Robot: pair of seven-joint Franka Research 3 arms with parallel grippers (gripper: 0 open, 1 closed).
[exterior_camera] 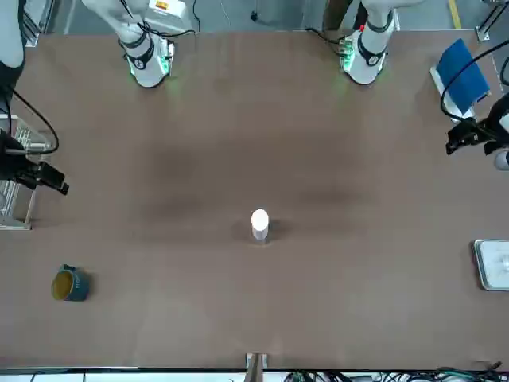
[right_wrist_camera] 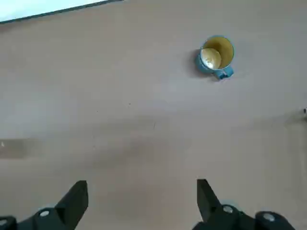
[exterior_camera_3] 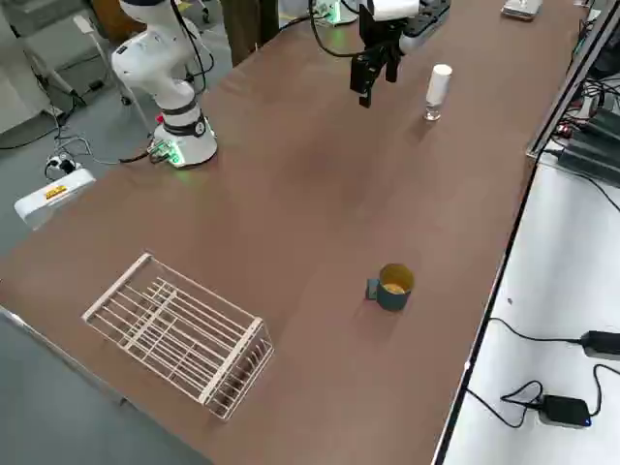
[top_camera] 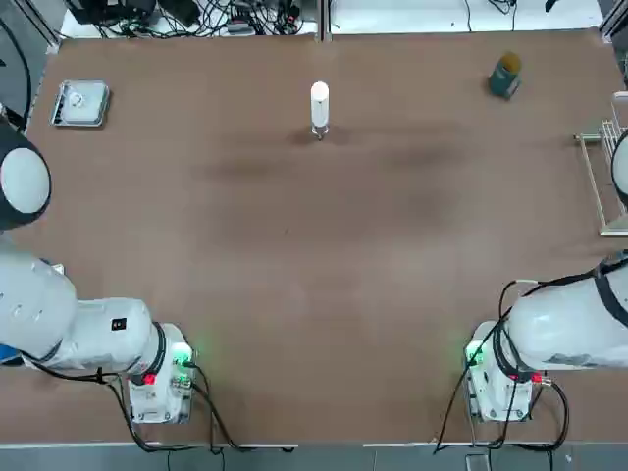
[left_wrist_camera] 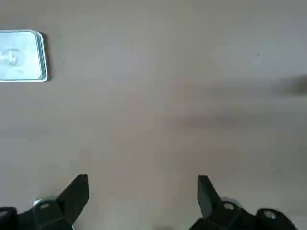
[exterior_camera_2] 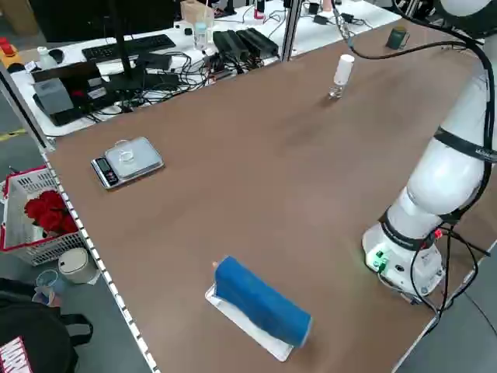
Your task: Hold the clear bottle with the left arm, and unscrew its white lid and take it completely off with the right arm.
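Note:
The clear bottle [top_camera: 319,129] stands upright at the far middle of the table, with the tall white lid [top_camera: 319,99] on it. The front view shows the lid [exterior_camera: 259,220] from above, and the left side view shows the bottle [exterior_camera_2: 335,92] under its lid [exterior_camera_2: 343,68]. My left gripper [left_wrist_camera: 142,191] is open, high over the table's left edge [exterior_camera: 453,145], far from the bottle. My right gripper [right_wrist_camera: 142,194] is open too and hangs by the right edge [exterior_camera: 60,188]. Neither gripper touches or holds anything.
A teal mug [top_camera: 504,76] with a yellowish inside sits at the far right. A silver scale [top_camera: 80,103] lies at the far left. A wire rack [top_camera: 603,182] stands on the right edge. A blue roll [exterior_camera_2: 262,303] lies near the left arm's base.

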